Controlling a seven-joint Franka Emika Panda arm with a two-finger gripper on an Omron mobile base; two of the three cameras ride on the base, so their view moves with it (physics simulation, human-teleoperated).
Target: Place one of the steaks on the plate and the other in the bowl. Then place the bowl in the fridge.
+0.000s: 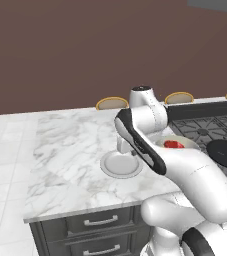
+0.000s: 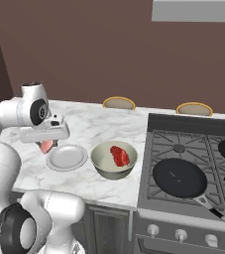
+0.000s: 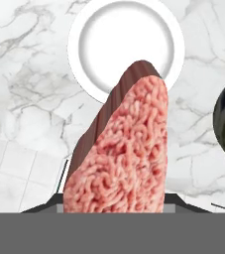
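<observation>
Fingertips of the white arm's two-finger gripper [image 2: 46, 145] are lying hidden behind the paler pink slab of raw steak [image 3: 121, 154] in the hand view, and its bottom end is being hidden by the grey band of the gripper body; the jaws are standing clamped on that steak, which is hanging upright above the white marble counter [image 1: 70, 145]. In the right base view the same pink steak is peeking out below the hand, just left of and above the small round light grey plate [image 2: 67, 157], apart from it. In the left base view the arm's own forearm is covering the hand and the meat, and is also hiding part of the deep beige-cream bowl [image 1: 177, 144], so only its far rim and a patch of the bright red steak [image 1: 173, 144] are showing. The right base view is giving the whole bowl, just right of the plate, with the red steak leaning tilted inside. The hand view is showing the plate's bare white centre beyond the steak's dark brown edge, and a dark curved sliver at the right edge that is too cropped to identify.
</observation>
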